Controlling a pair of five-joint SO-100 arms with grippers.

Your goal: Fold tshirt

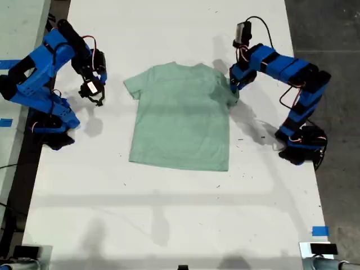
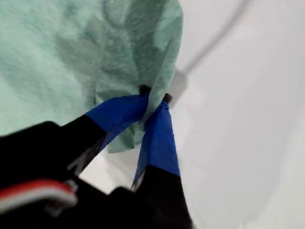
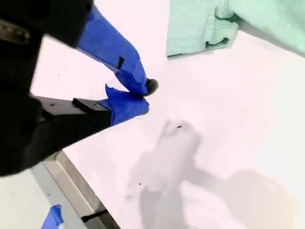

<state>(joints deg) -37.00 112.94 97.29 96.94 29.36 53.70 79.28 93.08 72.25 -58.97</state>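
On the exterior view's left my second claw (image 1: pixel 97 97) hung closed and empty. The tshirt (image 1: pixel 181 118) lay flat mid-desk (image 1: pixel 169 214). At the right sleeve my first claw (image 2: pixel 155 98) pinched just the hem — a thin bite that could slip out on the lift.

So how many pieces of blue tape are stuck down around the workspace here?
3 show: one strip and one small piece at the exterior view's left edge, and one piece on the table near its lower right corner. Others may lie outside the frame.

Blue arm links, black servos, red-and-white cables, seemingly blue-taped pincer (image 2: pixel 155 100) tips
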